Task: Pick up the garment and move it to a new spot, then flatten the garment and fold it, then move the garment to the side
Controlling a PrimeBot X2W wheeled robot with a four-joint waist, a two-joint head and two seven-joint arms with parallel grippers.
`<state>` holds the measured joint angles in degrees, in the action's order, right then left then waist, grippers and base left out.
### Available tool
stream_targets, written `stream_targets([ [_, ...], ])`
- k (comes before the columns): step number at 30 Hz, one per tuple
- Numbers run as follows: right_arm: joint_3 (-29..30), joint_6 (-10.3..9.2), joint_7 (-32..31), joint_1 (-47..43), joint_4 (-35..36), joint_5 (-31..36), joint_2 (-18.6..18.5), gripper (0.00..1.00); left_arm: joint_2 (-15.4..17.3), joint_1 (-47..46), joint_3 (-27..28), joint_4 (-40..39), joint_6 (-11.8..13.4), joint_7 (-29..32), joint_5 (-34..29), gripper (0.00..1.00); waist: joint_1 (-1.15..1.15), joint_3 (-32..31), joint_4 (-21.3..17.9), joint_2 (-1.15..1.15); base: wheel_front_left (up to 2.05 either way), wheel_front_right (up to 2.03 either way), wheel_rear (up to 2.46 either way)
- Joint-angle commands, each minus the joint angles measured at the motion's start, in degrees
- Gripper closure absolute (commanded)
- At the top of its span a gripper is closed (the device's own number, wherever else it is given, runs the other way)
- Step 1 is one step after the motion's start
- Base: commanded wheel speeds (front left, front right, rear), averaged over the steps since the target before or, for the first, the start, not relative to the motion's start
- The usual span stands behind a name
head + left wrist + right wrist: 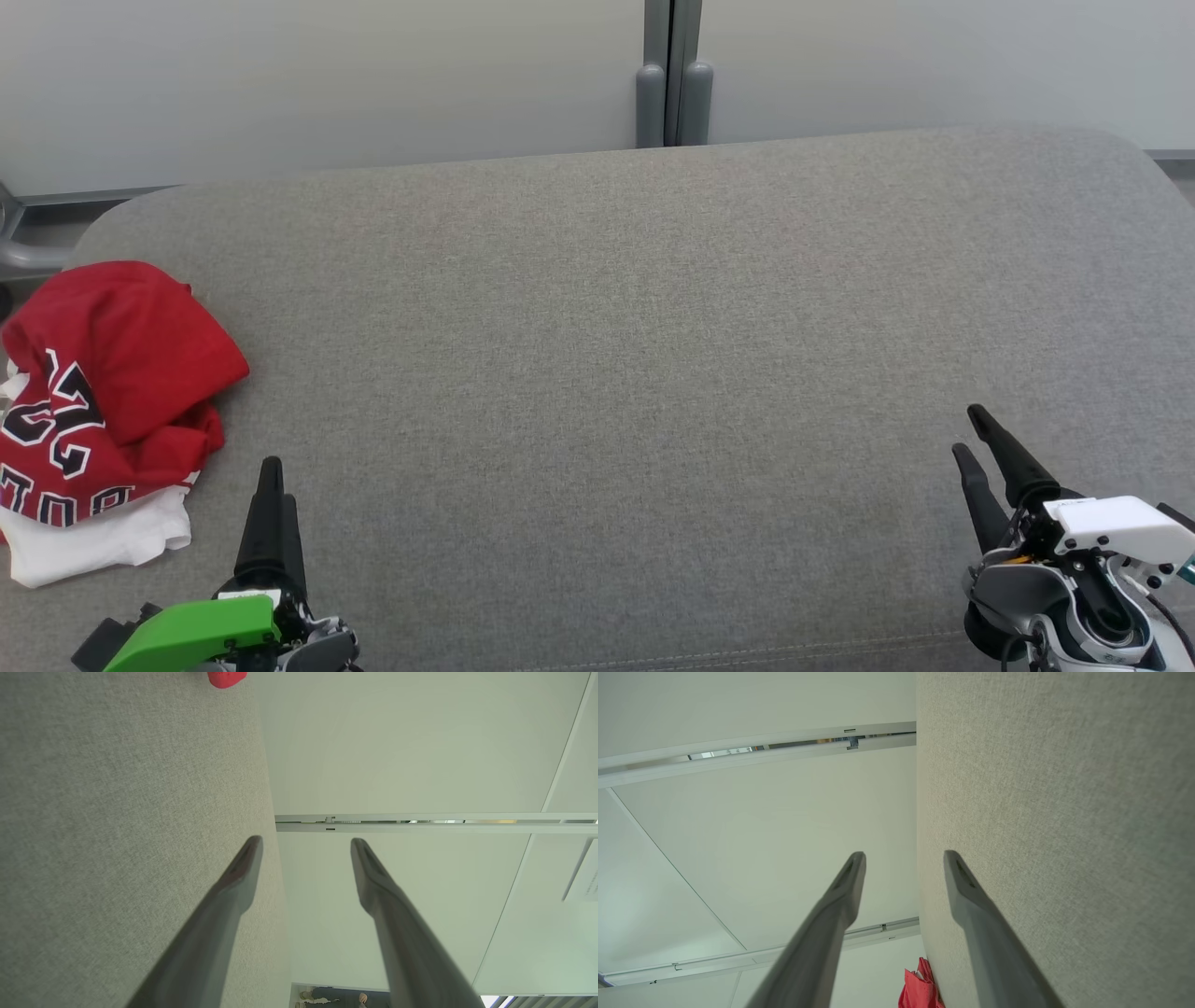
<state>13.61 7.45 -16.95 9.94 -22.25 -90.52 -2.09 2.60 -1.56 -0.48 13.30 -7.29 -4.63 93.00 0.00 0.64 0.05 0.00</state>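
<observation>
**Garment at the far left of the surface; both grippers empty**

Far left: the garment (112,373), a crumpled red jersey with black-and-white lettering and a white layer showing under its near end, lies bunched against the left edge of the grey padded surface (635,355). It is a heap, not spread flat. Its longer dimension runs from the far side towards me, roughly parallel to that left edge. No flattening or fold is evident, so I judge the task to stand at its first step, the pick-up.

Lower left: my left gripper (278,481) is held at the near edge of the surface, just beside the garment's near right corner but apart from it, pointing away from me. In the left wrist view its fingers (233,891) stand parted with nothing between them: released. The garment lies to the left of this gripper and a little ahead of it.

Centre: the broad middle of the surface, a likely new spot, backed by pale wall panels (327,75).

Lower right: my right gripper (968,430) hangs near the right end of the surface, well apart from the garment. Its fingers (836,914) are likewise parted and hold nothing.

Governing relation: the left arm is much the nearer. I judge that the coming reach calls for a leftward, slightly forward move of the left gripper, closing across the heap's short axis.
</observation>
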Motion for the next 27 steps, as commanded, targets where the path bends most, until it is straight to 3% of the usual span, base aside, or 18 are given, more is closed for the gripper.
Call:
stream_targets([
  [1, -0.8, 0.01, 0.9, 0.9, 1.1, 0.3, -0.3, 0.00, 0.1, -0.8, -0.2, -1.0, 0.0, -0.3, -0.4, 0.00, 0.00, 0.0, 0.0, 0.00, 0.00, 0.00, 0.00],
  [10, -4.8, 0.02, 5.2, 0.9, 2.1, 5.3, -0.6, 0.00, 0.1, -0.6, 0.3, -1.8, -0.1, -1.7, -5.4, 0.00, 0.00, -0.1, 0.0, 0.00, 0.00, 0.00, 0.00],
  [27, -11.0, 0.02, 11.8, 1.3, 3.8, 28.1, -0.8, 0.00, 0.2, -0.2, 0.0, -3.3, 1.8, -3.8, -27.4, 0.00, 0.00, -0.4, 0.0, 0.00, 0.00, 0.00, 0.00],
])
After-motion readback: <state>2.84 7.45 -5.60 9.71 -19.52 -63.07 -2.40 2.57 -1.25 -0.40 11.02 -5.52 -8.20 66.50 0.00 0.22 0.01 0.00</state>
